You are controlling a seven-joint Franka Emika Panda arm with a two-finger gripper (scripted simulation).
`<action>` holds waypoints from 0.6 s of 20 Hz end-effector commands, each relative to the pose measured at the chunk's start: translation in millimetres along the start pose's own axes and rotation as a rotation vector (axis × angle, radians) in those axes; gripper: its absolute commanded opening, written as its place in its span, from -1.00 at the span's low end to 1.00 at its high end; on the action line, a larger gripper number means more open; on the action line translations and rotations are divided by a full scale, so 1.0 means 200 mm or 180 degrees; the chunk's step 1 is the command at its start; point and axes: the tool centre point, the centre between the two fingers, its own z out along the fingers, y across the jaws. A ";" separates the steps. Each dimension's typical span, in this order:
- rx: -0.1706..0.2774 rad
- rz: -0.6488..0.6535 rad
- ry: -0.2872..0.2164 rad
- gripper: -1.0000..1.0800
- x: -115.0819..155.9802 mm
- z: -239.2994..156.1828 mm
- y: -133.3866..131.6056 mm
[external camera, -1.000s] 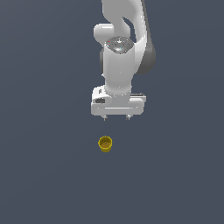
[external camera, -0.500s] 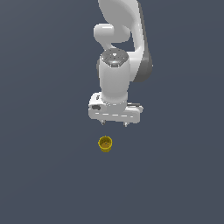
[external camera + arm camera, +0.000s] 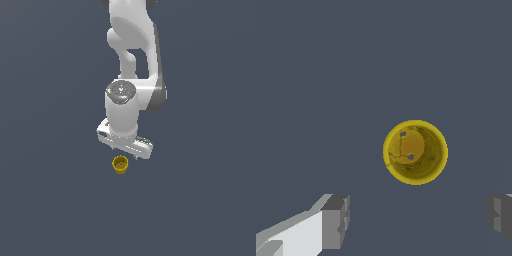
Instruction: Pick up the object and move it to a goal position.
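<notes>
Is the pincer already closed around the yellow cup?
No: in the wrist view the yellow cup sits on the floor, clear of both fingers of the pincer, which stand wide apart.

Surface: flat, uniform dark grey-blue floor (image 3: pixel 55 200) | Resting on it: one small yellow cup (image 3: pixel 120 164), upright, mouth open upward, brownish inside | Contact: cup stood alone, touching nothing else
</notes>
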 end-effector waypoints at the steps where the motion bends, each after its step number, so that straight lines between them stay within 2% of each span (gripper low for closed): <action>1: -0.0014 0.0220 -0.0016 0.92 0.03 0.06 0.02; 12: -0.0062 0.0750 -0.0047 0.92 0.10 0.20 0.06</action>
